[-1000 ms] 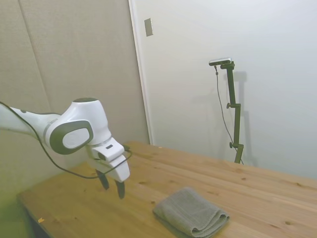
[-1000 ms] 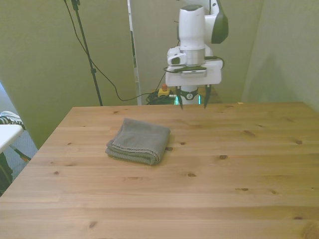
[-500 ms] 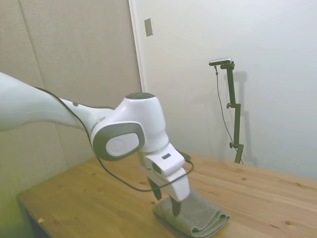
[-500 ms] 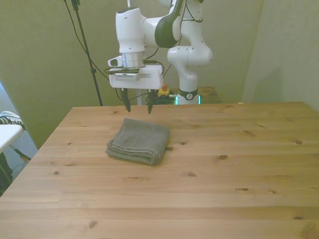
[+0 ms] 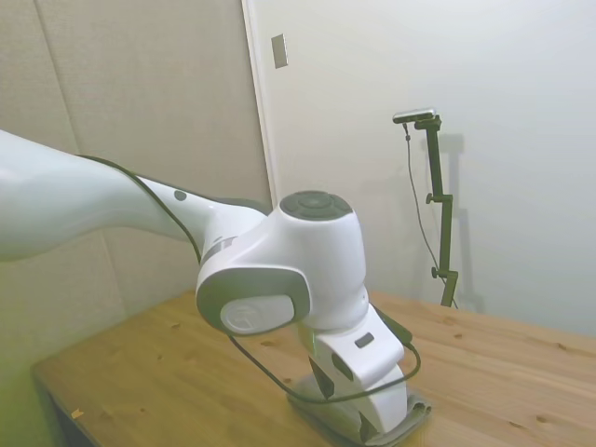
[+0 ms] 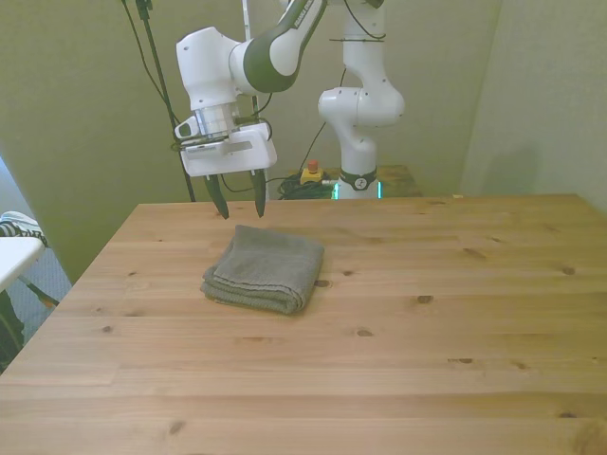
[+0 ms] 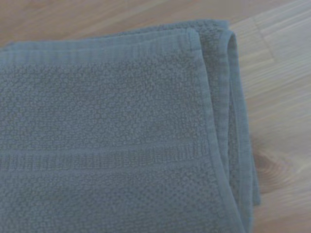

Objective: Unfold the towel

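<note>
The end effector (image 6: pixel 238 204) has swung from the upper middle of the front frame to the upper left, and now hangs with its fingers apart just above the far edge of the soft grey-green folded terry towel (image 6: pixel 264 268). That puts it in reach, so a grasp of a loose layer looks next. The towel lies untouched on the pale pine worktop (image 6: pixel 427 332), left of centre. The wrist and front views show the stacked hemmed edges (image 7: pixel 221 121); in the side view the arm hides most of the towel (image 5: pixel 414 413).
</note>
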Tool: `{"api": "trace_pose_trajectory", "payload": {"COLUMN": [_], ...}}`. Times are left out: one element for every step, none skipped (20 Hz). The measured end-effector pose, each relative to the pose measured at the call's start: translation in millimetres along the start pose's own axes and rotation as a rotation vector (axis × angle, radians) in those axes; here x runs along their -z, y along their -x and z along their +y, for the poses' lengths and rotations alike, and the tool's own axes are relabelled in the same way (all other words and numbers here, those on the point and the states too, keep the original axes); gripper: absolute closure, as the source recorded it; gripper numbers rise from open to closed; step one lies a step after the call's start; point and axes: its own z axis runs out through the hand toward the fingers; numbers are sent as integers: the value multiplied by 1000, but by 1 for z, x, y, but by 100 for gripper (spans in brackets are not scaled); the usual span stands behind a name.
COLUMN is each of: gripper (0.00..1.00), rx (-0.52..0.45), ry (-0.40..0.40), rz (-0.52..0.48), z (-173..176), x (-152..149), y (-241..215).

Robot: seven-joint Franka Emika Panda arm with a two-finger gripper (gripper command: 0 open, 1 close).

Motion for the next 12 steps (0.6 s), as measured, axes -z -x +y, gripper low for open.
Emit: {"api": "trace_pose_trajectory", "payload": {"gripper": [0, 0, 0, 0, 0, 0, 0, 0, 0, 0, 0, 0], "rx": [-2, -2, 1, 12, 27, 43, 55, 65, 73, 82, 89, 98], "ry": [-9, -13, -20, -38, -66, -96, -118, -133, -143, -154, -164, -174], "rz": [-22, -34, -43, -50, -61, -75, -94, -115, -135, -149, -159, -163], "z": [4, 8, 10, 11, 12, 14, 16, 18, 19, 19, 19, 19], "x": [-5, -10, -13, -16, -21, -26, -31, -35, -37, -39, -39, -40], "y": [-3, -7, -11, -15, -17, -20, -22, -23, -25, -26, -27, -28]}}
